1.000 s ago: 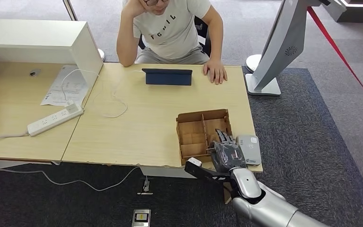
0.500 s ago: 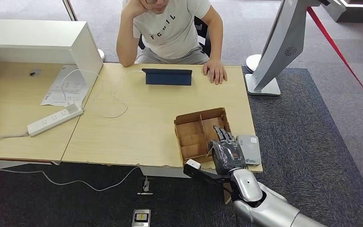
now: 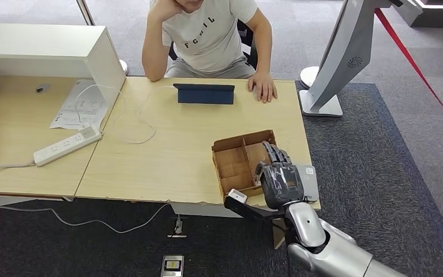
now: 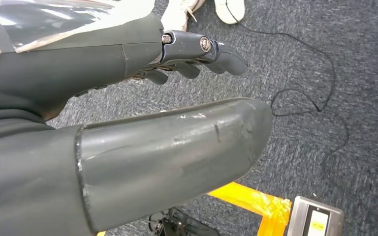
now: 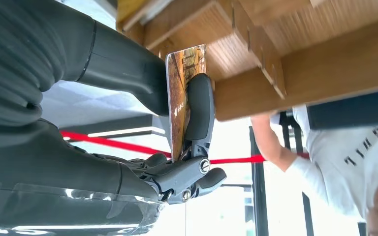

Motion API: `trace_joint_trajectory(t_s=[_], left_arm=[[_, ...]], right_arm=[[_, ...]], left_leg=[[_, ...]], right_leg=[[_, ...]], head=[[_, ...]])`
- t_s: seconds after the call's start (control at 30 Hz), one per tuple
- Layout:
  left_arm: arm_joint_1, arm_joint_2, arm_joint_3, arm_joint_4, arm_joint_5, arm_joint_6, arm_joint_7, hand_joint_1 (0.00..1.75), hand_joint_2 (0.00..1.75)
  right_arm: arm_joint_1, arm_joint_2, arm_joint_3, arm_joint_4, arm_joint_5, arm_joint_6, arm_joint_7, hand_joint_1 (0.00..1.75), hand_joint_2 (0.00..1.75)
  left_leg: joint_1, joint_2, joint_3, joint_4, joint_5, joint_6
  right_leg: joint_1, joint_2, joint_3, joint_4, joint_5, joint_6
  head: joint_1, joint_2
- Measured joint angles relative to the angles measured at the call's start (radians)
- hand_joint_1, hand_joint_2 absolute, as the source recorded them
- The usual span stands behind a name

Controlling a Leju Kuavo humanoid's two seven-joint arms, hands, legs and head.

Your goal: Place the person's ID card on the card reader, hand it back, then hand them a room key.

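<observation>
Between the thick grey thumb and a dark finger of the right hand (image 5: 128, 123), a thin brown-and-gold printed card (image 5: 181, 93) is pinched upright; small pale writing runs along its face but cannot be read. In the head view the right hand (image 3: 278, 176) is seen above the right-hand compartments of a brown cardboard divider box (image 3: 239, 161), which sits near the front right corner of the light wooden desk (image 3: 179, 150). Just beside the box, at the desk's right edge, a flat grey card reader (image 3: 307, 182) lies partly hidden by the hand, with a small blue mark that is illegible. At the far edge a dark blue folded tablet case (image 3: 205, 93) stands, and a person's hand (image 3: 263, 88) rests flat beside it. The person's white T-shirt (image 3: 207, 32) carries dark letters, partly creased, reading roughly "FCHIL". The left hand (image 4: 128, 98) hangs over dark grey carpet, fingers loosely extended and apart, nothing held.
</observation>
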Motion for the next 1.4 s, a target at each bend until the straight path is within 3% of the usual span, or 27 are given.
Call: trace_joint_trajectory(t_s=[0.4, 0.67, 0.9, 1.0, 1.13, 1.4], left_arm=[[0.0, 0.0, 0.0, 0.0, -0.028, -0.027, -0.001, 0.0, 0.0], [0.0, 0.001, 0.0, 0.0, -0.04, -0.066, -0.011, 0.0, 0.0], [0.0, 0.001, 0.0, 0.0, -0.039, -0.072, -0.013, 0.0, 0.0], [0.0, -0.001, 0.0, 0.0, -0.037, -0.071, -0.015, 0.0, 0.0], [0.0, -0.007, 0.0, 0.0, -0.03, -0.071, -0.019, 0.0, 0.0], [0.0, -0.01, 0.0, 0.0, -0.023, -0.071, -0.015, 0.0, 0.0]], right_arm=[[-0.104, -0.012, -0.025, -0.08, 0.045, 0.08, 0.027, 1.75, 1.75], [-0.212, 0.016, -0.023, -0.05, 0.024, 0.16, 0.039, 1.75, 1.75], [-0.228, 0.025, -0.023, -0.035, 0.021, 0.172, 0.04, 1.75, 1.75], [-0.253, 0.044, -0.022, 0.002, 0.015, 0.191, 0.043, 1.75, 1.75], [-0.309, 0.11, -0.021, 0.133, -0.019, 0.211, 0.039, 1.75, 1.75], [-0.319, 0.161, -0.015, 0.226, -0.028, 0.208, 0.02, 1.75, 1.75]], left_leg=[[0.0, 0.0, 0.0, 0.0, 0.001, 0.0], [0.0, 0.0, 0.0, 0.0, 0.001, 0.0], [0.0, 0.0, 0.0, 0.0, 0.001, 0.0], [0.0, 0.0, 0.0, 0.0, 0.001, 0.0], [0.0, -0.001, 0.0, 0.0, 0.001, 0.0], [0.0, -0.001, 0.0, 0.0, 0.001, 0.0]], right_leg=[[0.0, 0.0, 0.0, 0.0, 0.001, 0.0], [0.0, 0.0, 0.0, 0.001, 0.001, 0.0], [0.0, 0.0, 0.0, 0.001, 0.001, 0.0], [0.0, 0.0, 0.0, 0.001, 0.001, 0.0], [0.0, 0.0, 0.0, 0.001, 0.001, 0.0], [0.0, 0.0, 0.0, 0.001, 0.001, 0.0]], head=[[0.0, 0.0], [0.0, 0.0], [0.0, 0.0], [0.0, 0.0], [0.0, 0.0], [0.0, 0.0]])
